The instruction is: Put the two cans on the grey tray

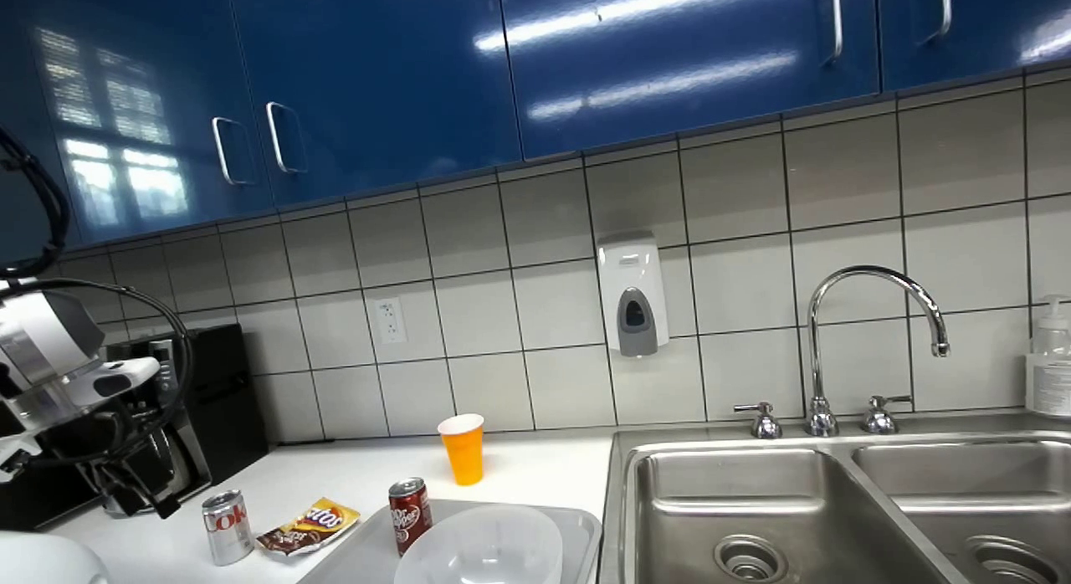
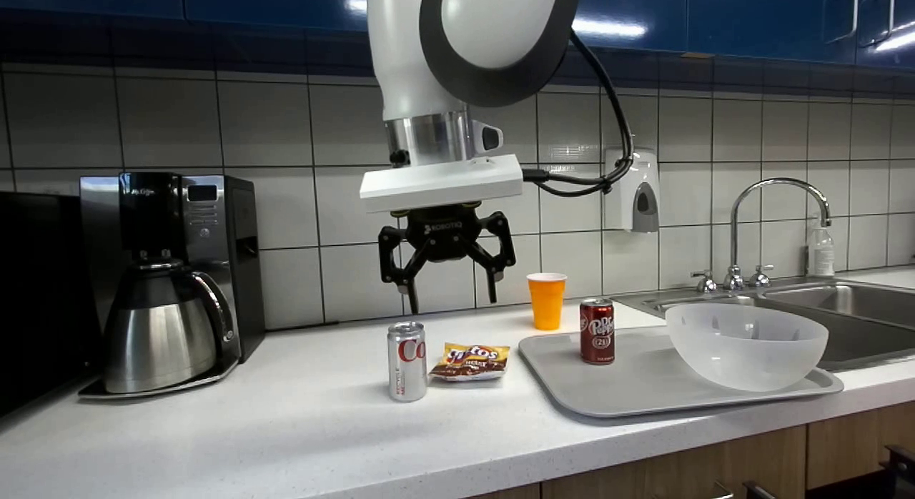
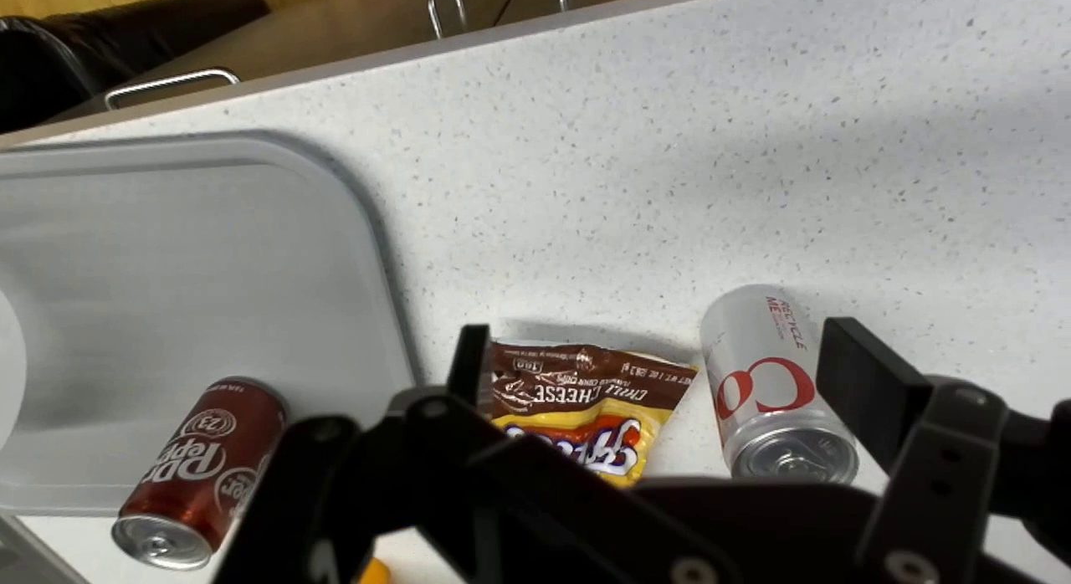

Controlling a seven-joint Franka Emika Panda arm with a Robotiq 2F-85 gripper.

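Gripper (image 3: 667,371) hangs spread, silver can (image 2: 407,363) on counter (image 2: 286,427), red can (image 2: 597,332) on tray (image 2: 607,395).

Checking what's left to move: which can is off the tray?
The silver can, upright on the counter; the red can stands on the grey tray.

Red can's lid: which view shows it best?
Wrist view: the lid appears largest there, clear enough to pick out the tab. Both exterior views show it too, but much smaller, with fine detail hard to make out.
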